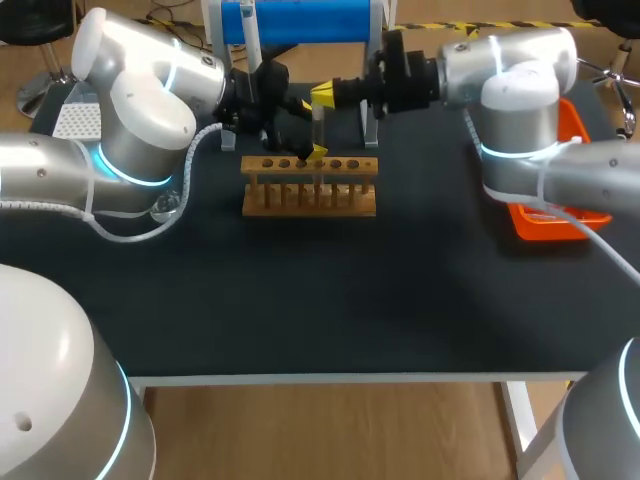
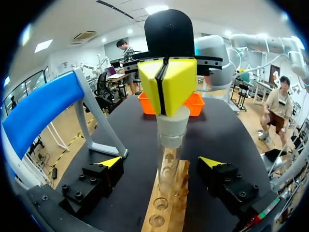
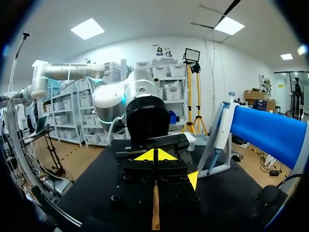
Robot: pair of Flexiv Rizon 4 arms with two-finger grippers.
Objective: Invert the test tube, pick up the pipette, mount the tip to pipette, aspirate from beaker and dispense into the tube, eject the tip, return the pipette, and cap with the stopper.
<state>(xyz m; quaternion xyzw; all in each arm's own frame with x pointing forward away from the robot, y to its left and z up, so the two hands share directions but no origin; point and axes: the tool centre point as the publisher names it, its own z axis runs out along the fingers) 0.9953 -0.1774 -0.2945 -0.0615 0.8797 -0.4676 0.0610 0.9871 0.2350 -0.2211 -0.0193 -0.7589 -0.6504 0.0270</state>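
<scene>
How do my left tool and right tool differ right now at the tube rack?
The left tool is open, its yellow tips spread either side of the test tube without touching it; the right tool is shut, tips pressed together. The left tool sits low, near the wooden rack; the right tool is at the tube's top, at the stopper. Both line up on the same tube.

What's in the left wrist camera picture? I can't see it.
A glass test tube stands in a wooden rack with a pale stopper in its top, and the right gripper, yellow tips closed together, sits at the top of the stopper. The left gripper is open, one finger on each side of the tube, not touching it.
</scene>
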